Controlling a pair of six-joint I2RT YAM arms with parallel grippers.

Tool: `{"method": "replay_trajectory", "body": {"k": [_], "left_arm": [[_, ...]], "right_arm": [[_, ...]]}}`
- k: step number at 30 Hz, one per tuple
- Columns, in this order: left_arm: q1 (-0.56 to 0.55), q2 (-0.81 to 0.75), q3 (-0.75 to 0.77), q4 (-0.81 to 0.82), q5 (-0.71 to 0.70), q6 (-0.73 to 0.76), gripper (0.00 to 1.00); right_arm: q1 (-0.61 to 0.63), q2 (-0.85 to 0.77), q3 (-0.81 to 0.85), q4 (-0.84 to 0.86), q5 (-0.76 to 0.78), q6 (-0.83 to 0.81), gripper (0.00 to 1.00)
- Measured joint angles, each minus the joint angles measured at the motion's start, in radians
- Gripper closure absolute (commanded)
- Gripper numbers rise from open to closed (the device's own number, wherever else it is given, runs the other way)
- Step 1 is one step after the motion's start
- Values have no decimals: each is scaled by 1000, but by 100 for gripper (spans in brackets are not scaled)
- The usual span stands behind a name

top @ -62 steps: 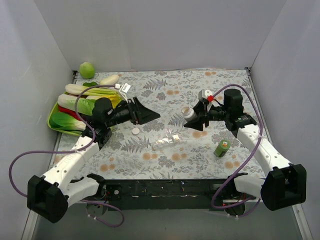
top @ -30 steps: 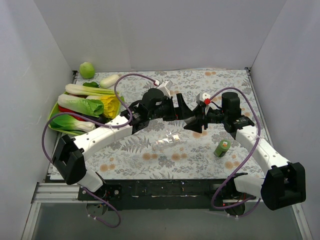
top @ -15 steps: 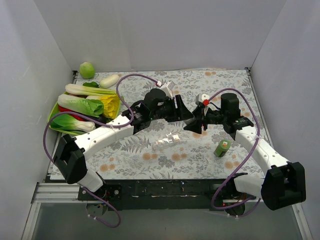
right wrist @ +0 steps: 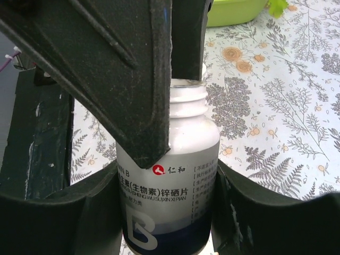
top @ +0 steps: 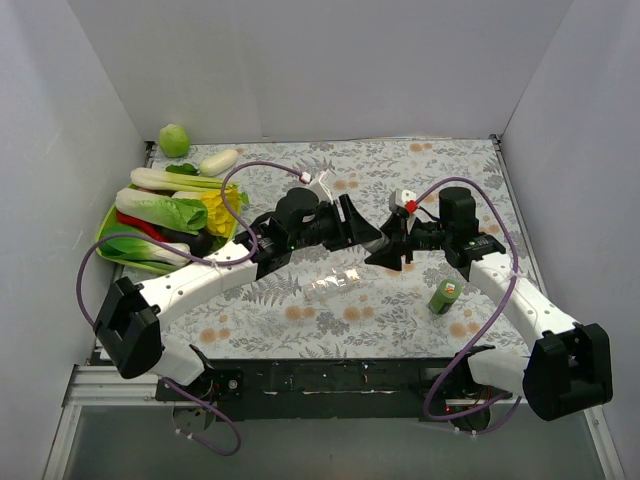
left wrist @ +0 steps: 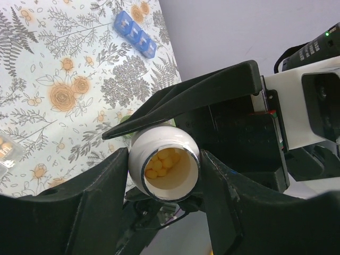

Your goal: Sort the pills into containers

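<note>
Both my grippers are on 1 white pill bottle (right wrist: 180, 154) atm. My right gripper (right wrist: 167, 212) is clamped round the label so it can't twist. My left gripper (left wrist: 163, 183) is pinched on the neck by the open mouth, yellow pills (left wrist: 162, 162) showing. Probably so I can tip it. The clear pill-box strip (top: 333, 283) lies on the table (top: 450, 170) nearby, untouched.

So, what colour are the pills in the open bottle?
Yellow-orange; the pills show best in the left wrist view, down the mouth of the white bottle.
</note>
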Motion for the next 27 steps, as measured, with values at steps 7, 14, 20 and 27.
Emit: {"method": "replay_trajectory", "body": {"k": [7,14,20,27], "left_arm": [[8,-14,-29,35,20,-40,59],[17,-26,-29,22,27,-36,18],[98,-150,-29,-40,18,-13,5],[197,-394,-28,-135,-96,132,2]], "right_arm": [[0,0,-2,11,-25,14,93],[-4,-1,-2,35,-33,21,96],[-39,-1,0,36,-31,18,96],[-177,60,229,29,29,124,97]]}}
